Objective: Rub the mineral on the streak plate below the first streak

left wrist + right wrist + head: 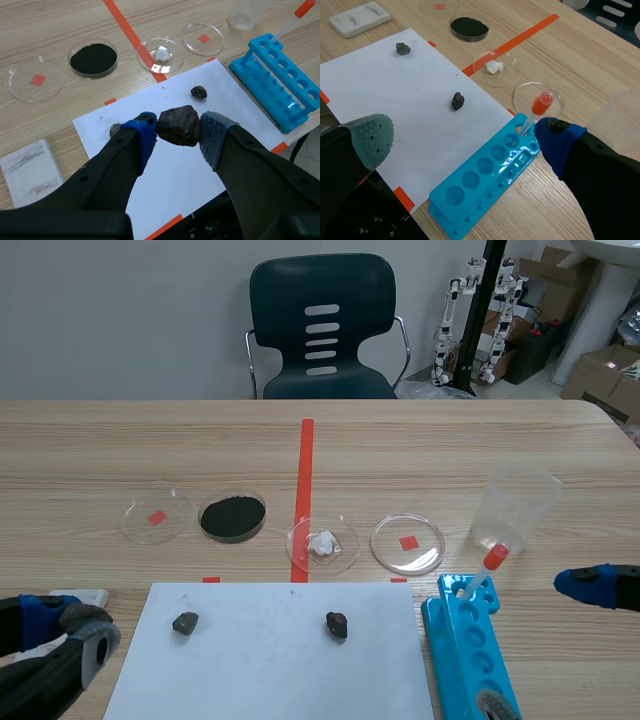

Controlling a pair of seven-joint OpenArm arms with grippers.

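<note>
While the left gripper (178, 132) is clamped on the dark mineral (177, 122), a pad pressing on either side, the right gripper (464, 141) hangs with its fingers wide apart at two o'clock of the blue rack (470, 650). The white streak plate (30, 172), faintly marked, lies on the table (100, 440) at ten o'clock of the paper sheet (270, 670), apart from the mineral. A grey rock (185, 622) and a darker rock (337, 625) sit on the sheet. A row of dishes (408, 543) lies at the sheet's twelve o'clock.

Scene view probably high, facing across table (450, 440), wrist views nearer, looking down, all sharing white sheet (260, 660)
</note>
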